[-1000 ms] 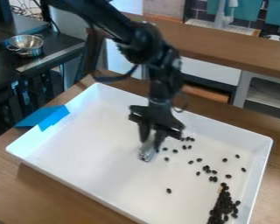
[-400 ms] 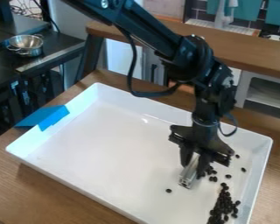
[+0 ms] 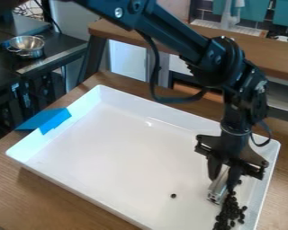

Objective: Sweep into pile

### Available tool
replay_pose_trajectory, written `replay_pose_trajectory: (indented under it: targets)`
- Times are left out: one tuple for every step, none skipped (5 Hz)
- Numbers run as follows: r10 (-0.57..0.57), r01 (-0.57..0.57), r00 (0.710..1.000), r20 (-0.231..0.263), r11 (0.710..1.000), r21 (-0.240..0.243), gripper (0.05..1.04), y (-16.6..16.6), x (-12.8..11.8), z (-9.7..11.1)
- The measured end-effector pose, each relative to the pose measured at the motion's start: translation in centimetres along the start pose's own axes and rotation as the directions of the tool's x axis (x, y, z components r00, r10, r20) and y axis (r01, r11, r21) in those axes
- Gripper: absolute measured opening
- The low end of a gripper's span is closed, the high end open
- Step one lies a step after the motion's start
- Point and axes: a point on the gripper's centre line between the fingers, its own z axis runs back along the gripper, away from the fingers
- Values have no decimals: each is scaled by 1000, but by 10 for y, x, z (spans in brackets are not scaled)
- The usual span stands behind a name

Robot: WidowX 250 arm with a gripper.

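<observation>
Your gripper (image 3: 222, 176) is closed around a silver metal block (image 3: 217, 192), block low at the upper edge of the bean pile (image 3: 229, 212). The pile runs along the tray's (image 3: 125, 157) right side in the camera view, down toward the bottom edge. Can't tell if the block actually touches the tray floor.

Step in hand looks like pushing the upper beans into the main heap. Keep the block's broad face square to the push, bottom edge just skimming the floor. Too high and beans slip under; too low and it likely chatters or twists in the grip. Go slow, stop once the beans bunch up, then lift straight up so you don't drag the heap apart.

Main leftover: one stray bean (image 3: 173, 196), well apart, left of the pile. I'd come down on its far side and sweep it right. A bean (image 3: 240, 182) sits just beside the gripper, on the right; little room there, so watch the tray wall.

Blue tape (image 3: 53, 121) is on the opposite wall, out of your way. Metal bowl (image 3: 27, 46) is on the dark bench behind, not a factor. The arm's cable (image 3: 170, 99) loops above the tray's far wall; mind the slack.
</observation>
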Motion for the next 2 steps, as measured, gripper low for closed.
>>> replay_pose_trajectory:
  targets:
    - [-8,8,1000,-6,1000,-20,338,-4,2,4]
    - [15,-15,1000,8,1000,-15,338,10,0,10]
